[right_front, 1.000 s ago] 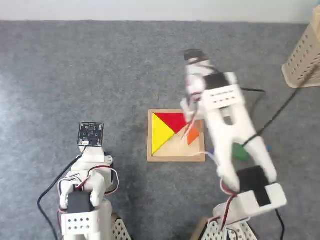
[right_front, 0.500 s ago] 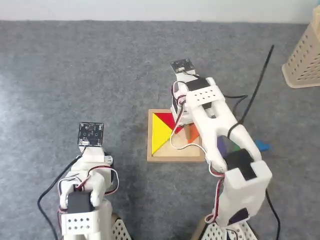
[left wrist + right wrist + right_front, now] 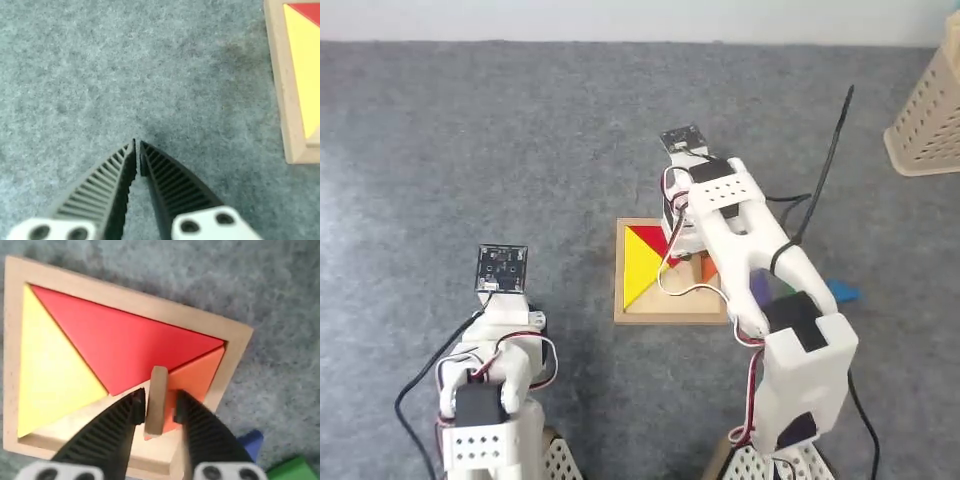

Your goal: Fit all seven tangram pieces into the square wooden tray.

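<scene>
The square wooden tray (image 3: 670,314) lies mid-table with a yellow triangle (image 3: 641,266), a red triangle (image 3: 649,238) and an orange piece (image 3: 708,270) in it. My right gripper (image 3: 157,402) hangs over the tray (image 3: 125,297), shut on a thin tan piece (image 3: 159,380) held on edge where the red triangle (image 3: 130,342) meets the orange piece (image 3: 197,377). The yellow triangle (image 3: 50,365) fills the adjoining side. My left gripper (image 3: 137,146) is shut and empty over bare carpet beside the tray's edge (image 3: 277,95). In the high view it (image 3: 502,270) sits well left of the tray.
Purple (image 3: 761,291), green (image 3: 786,289) and blue (image 3: 845,293) pieces lie on the carpet right of the tray, partly under the right arm. A wicker basket (image 3: 930,110) stands at the back right. A black cable (image 3: 825,180) rises near the right arm.
The right arm has swung left and settled over the tray's far right part. The left arm has kept still.
</scene>
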Tool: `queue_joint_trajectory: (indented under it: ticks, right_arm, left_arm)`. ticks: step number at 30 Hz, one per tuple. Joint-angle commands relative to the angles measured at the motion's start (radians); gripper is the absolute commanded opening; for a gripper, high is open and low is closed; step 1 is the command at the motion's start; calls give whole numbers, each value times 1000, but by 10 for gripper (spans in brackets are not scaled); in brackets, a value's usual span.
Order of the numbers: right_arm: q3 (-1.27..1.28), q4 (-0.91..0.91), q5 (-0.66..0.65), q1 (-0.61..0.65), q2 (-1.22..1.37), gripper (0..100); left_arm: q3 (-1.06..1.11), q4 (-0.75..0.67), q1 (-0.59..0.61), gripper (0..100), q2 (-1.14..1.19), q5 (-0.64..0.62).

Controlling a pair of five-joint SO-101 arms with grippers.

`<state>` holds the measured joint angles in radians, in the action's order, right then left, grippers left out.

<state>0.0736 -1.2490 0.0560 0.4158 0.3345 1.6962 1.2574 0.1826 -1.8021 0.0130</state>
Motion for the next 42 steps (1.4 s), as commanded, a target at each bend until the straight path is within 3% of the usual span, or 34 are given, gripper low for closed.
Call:
queue_joint_trajectory:
  ticks: [1, 7, 25, 28, 35, 42]
  right_arm:
    - [-58, -7, 14, 16, -16, 112]
    - [-104, -54, 14, 48, -16, 61]
    - [-103, -82, 8, 88, -44, 58]
    - [-84, -113, -44, 91, -87, 22]
    - [147, 70, -100, 162, -211, 7]
    - [190, 128, -97, 94, -183, 7]
  left_arm:
    - [-12, 5, -3, 12, -17, -8]
    - [-12, 5, -3, 12, -17, -8]
    - [-12, 5, -3, 12, -17, -8]
    - [-12, 5, -3, 12, -17, -8]
    - [-12, 5, -3, 12, -17, -8]
    - [-12, 5, -3, 12, -17, -8]
